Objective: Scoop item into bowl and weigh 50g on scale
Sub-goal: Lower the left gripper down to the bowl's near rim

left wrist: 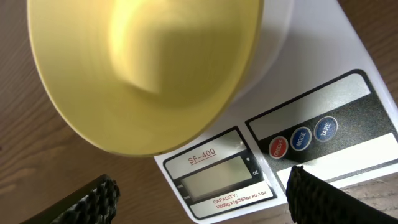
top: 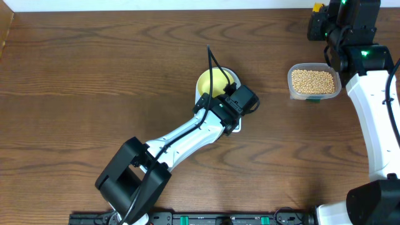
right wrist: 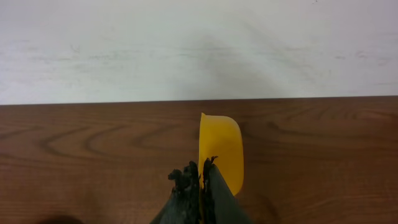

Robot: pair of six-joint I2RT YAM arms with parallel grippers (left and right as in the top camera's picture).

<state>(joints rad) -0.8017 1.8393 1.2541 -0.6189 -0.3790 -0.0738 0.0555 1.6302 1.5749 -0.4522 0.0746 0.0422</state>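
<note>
Left wrist view: bowl (left wrist: 149,68) empty on scale (left wrist: 323,56), left gripper (left wrist: 208,196) spread clear; right gripper (right wrist: 200,171), pinching scoop (right wrist: 221,149), should take small loads of beans (top: 312,80).

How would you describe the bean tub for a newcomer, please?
On the wooden table, look right, beside the white arm. The tub there is clear, rectangular and full of tan beans, unlike the round yellow bowl.

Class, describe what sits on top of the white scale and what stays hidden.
A pale-yellow bowl, seemingly empty, rests on the scale. Its display and three buttons show; the bowl covers the platform beneath.
</note>
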